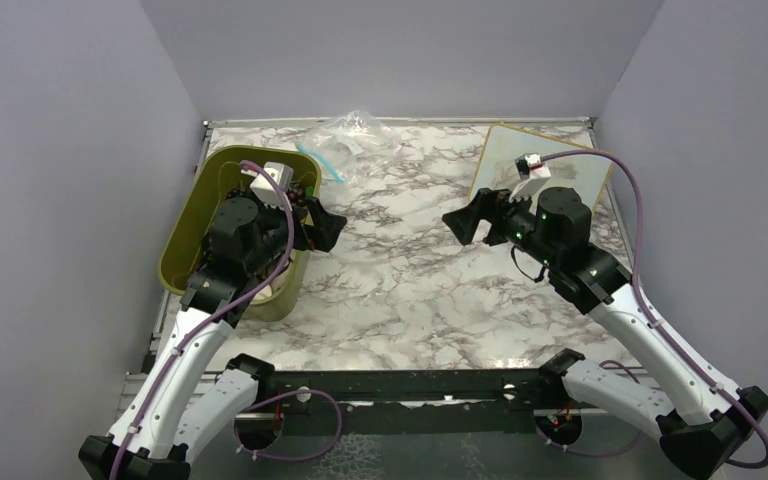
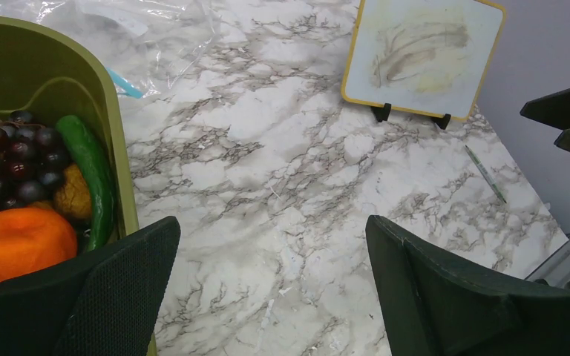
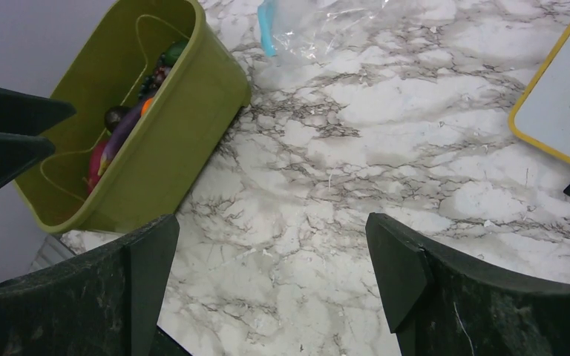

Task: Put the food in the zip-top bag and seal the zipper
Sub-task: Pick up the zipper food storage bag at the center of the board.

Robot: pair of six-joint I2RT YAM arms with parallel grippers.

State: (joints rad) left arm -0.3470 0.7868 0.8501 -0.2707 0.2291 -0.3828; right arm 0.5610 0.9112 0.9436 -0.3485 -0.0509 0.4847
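Note:
The food lies in an olive-green tub (image 1: pixel 185 235) at the left: a dark purple grape bunch (image 2: pixel 15 159), an orange round piece (image 2: pixel 16 241), a green cucumber (image 2: pixel 89 167) and other pieces. The tub also shows in the right wrist view (image 3: pixel 185 111). The clear zip-top bag (image 1: pixel 360 140) lies flat at the back of the table, its teal-blue zipper (image 1: pixel 326 165) beside the tub's far corner. My left gripper (image 1: pixel 328 228) is open and empty over the tub's right rim. My right gripper (image 1: pixel 465 225) is open and empty above the table's middle right.
A yellow-framed whiteboard (image 1: pixel 535 165) stands on small black feet at the back right. A thin green pen (image 2: pixel 485 172) lies on the marble table (image 1: pixel 400 280) near it. Grey walls close in the left, back and right sides.

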